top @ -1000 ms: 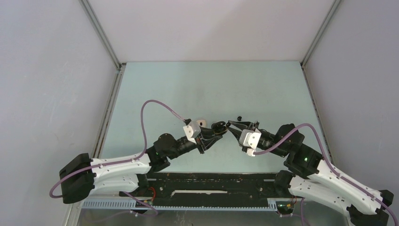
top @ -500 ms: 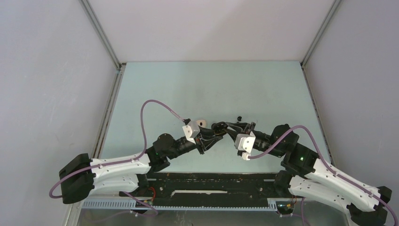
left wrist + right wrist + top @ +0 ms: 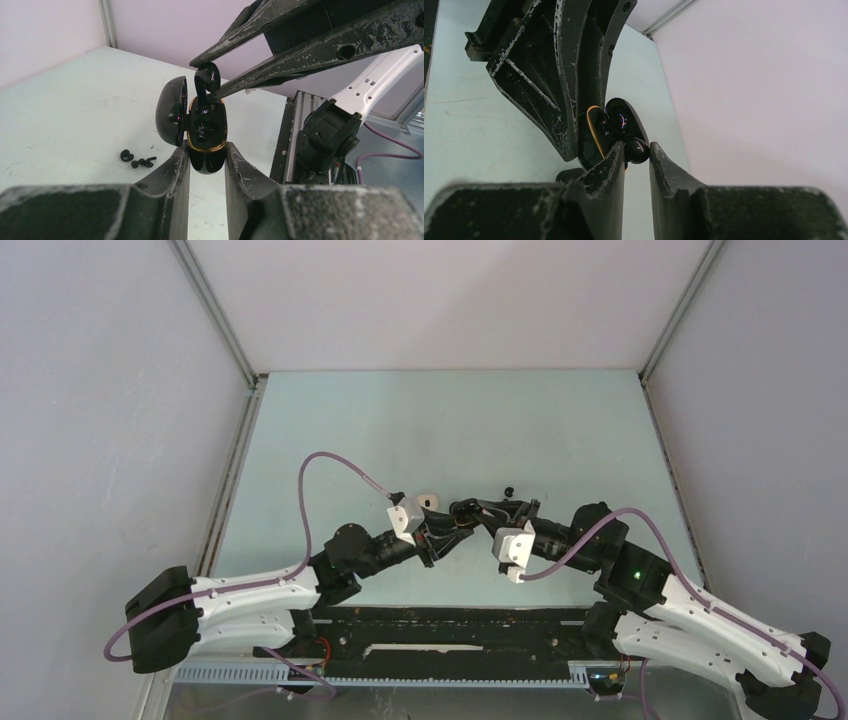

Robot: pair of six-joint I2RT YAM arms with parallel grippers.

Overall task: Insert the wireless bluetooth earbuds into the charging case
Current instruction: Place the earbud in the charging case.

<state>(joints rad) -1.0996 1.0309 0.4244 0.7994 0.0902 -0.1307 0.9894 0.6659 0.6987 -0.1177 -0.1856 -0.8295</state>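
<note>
My left gripper (image 3: 206, 152) is shut on the lower half of an open black charging case (image 3: 206, 135) with a gold rim, its lid (image 3: 170, 110) swung to the left. My right gripper (image 3: 636, 150) is shut on a black earbud (image 3: 638, 149) and holds it at the top of the case's opening, its stem touching the cavity (image 3: 206, 82). In the top view both grippers meet at mid-table, left (image 3: 458, 515) and right (image 3: 482, 510). Several loose black earbuds (image 3: 135, 159) lie on the table behind the case.
A small white object (image 3: 428, 502) lies just beyond the left wrist. One small black piece (image 3: 509, 489) lies on the table beyond the right gripper. The pale green table (image 3: 440, 420) is ringed by grey walls.
My right arm has moved left, bringing the earbud up against the open case. The left arm has held the case still.
</note>
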